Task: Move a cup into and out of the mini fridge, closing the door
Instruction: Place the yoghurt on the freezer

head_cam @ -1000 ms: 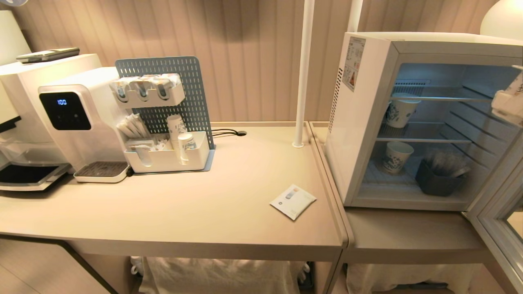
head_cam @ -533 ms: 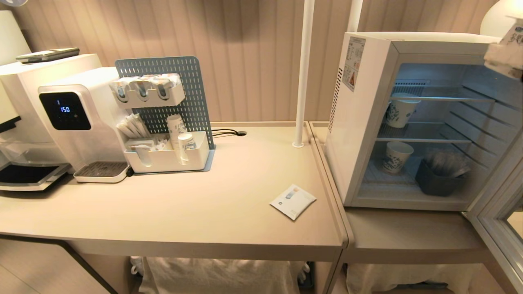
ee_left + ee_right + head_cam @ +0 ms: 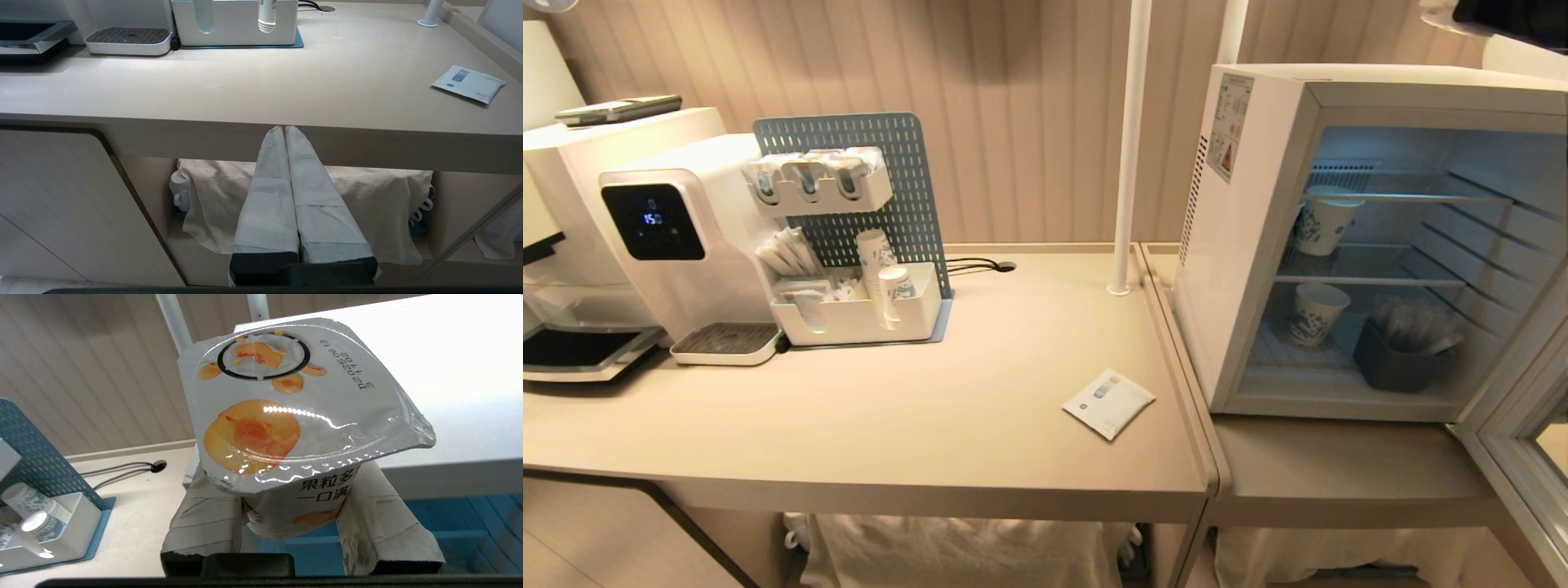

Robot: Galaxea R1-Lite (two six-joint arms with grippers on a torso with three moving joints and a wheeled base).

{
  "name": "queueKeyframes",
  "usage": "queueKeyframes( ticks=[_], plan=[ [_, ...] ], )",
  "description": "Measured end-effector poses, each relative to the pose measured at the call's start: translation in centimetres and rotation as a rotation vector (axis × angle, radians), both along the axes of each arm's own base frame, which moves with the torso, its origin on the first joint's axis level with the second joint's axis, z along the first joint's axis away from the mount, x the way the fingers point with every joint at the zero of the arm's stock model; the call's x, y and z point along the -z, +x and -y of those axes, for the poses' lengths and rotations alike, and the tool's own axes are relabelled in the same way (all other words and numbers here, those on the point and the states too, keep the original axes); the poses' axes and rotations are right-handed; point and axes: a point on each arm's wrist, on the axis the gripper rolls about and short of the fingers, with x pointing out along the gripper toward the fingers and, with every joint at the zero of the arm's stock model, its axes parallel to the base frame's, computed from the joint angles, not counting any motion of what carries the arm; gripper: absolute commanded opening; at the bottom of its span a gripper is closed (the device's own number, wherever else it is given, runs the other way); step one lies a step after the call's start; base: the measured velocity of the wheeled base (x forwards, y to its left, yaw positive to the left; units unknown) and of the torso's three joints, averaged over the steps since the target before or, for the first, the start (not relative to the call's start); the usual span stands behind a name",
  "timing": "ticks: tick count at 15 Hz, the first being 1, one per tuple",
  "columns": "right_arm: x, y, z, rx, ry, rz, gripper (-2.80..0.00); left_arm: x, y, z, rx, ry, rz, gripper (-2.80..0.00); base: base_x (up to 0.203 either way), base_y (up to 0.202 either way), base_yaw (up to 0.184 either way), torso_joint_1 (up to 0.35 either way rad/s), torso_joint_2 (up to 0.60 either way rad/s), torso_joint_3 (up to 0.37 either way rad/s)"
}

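Observation:
The cup (image 3: 294, 408), a white tub with peach pictures on its sealed lid, sits between the padded fingers of my right gripper (image 3: 290, 498), which is shut on its body. It hangs above the white top of the mini fridge (image 3: 449, 375). In the head view only a dark part of the right arm (image 3: 1503, 12) and a pale bit of the cup or fingertips show at the top right corner, over the mini fridge (image 3: 1241, 269). The door (image 3: 1523, 425) stands swung open at the right. My left gripper (image 3: 284, 130) is shut and empty, parked below the table's front edge.
Inside the fridge stand two blue-patterned paper cups (image 3: 1325, 219) (image 3: 1316, 314) and a dark basket (image 3: 1401, 359). On the table (image 3: 947, 425) are a water dispenser (image 3: 678, 237), a pegboard organiser (image 3: 849, 229), a leaflet (image 3: 1108, 402) and a white pole (image 3: 1127, 147).
My right gripper has risen with the cup from in front of the fridge's upper right corner to above its top, nearly leaving the head view. The left arm has not moved.

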Motion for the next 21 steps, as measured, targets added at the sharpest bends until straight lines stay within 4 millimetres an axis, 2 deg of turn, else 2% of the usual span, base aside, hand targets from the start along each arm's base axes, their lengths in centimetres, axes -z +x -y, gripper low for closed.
queueKeyframes(
  ticks=[3, 5, 8, 12, 13, 18, 21],
  plan=[
    [1.5, 5.0, -0.5, 0.013, -0.094, -0.045, -2.80, 0.0, 0.0, 0.0, 0.000, 0.000, 0.000, -2.80, 0.000, 0.000, 0.000, 0.000, 0.00, 0.000],
    [2.6, 7.4, -0.8, 0.021, -0.125, -0.039, -2.80, 0.0, 0.0, 0.0, 0.001, 0.000, 0.000, -2.80, 0.000, 0.000, 0.000, 0.000, 0.00, 0.000],
    [3.8, 8.8, -0.9, 0.025, -0.130, -0.066, -2.80, 0.0, 0.0, 0.0, 0.001, 0.000, 0.000, -2.80, 0.069, 0.000, 0.000, -0.004, -0.01, 0.004],
    [3.9, 9.0, -0.6, 0.037, -0.123, -0.070, -2.80, 0.0, 0.0, 0.0, -0.002, 0.000, 0.000, -2.80, 0.078, 0.000, 0.000, 0.002, 0.00, 0.000],
    [4.2, 9.0, -0.6, 0.034, -0.112, -0.087, 0.00, 0.0, 0.0, 0.0, 0.002, 0.000, 0.000, -2.80, 0.000, 0.000, 0.000, 0.000, 0.00, 0.000],
    [4.5, 8.4, -0.5, 0.032, -0.071, -0.120, 0.00, 0.0, 0.0, 0.0, 0.000, 0.000, 0.000, -2.80, 0.000, 0.000, 0.000, 0.000, 0.00, 0.000],
    [5.6, 7.5, -0.4, 0.025, -0.079, -0.171, 0.00, 0.0, 0.0, 0.0, 0.000, 0.000, 0.000, -2.80, 0.000, 0.000, 0.000, 0.000, 0.00, 0.000]
  ],
)
